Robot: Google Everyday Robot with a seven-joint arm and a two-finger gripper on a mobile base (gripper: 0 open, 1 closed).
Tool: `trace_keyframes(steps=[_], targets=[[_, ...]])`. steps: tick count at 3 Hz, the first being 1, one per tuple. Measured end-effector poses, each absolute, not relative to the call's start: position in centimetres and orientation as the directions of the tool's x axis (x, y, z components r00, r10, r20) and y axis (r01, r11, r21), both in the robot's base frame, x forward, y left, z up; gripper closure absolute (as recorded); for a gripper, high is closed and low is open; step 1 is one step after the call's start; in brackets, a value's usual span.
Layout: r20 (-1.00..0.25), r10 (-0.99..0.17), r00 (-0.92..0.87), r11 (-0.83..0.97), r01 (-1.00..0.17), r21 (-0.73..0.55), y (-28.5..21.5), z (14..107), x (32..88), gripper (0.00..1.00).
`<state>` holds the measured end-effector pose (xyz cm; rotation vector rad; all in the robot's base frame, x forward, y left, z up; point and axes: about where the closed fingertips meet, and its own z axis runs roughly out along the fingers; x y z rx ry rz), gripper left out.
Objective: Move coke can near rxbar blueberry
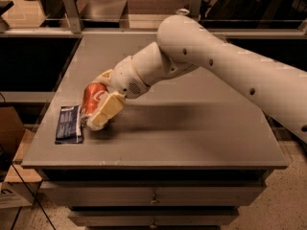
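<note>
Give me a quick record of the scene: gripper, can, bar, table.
gripper: low over the table's view-left part, opening around the coke can
coke can: red, tilted in the gripper, close beside the rxbar blueberry
rxbar blueberry: flat on the table near its view-left edge, not held
can-to-bar gap: small; contact cannot be told
table: grey top, drawers below

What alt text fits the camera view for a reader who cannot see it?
The gripper is opening around the tilted coke can, close to the top of a grey table, right beside the rxbar blueberry lying flat near the table's edge. The white arm reaches in from the picture's right.
</note>
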<state>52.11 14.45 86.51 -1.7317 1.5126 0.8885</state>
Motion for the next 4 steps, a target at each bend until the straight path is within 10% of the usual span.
trace_keyframes(steps=[2,4], targets=[[-0.835,-0.541,0.103,-0.118,-0.992,-0.046,14.83,86.52,51.86,0.13],[-0.834,-0.541,0.105,-0.122,-0.992,-0.046,15.01,86.52,51.74,0.00]])
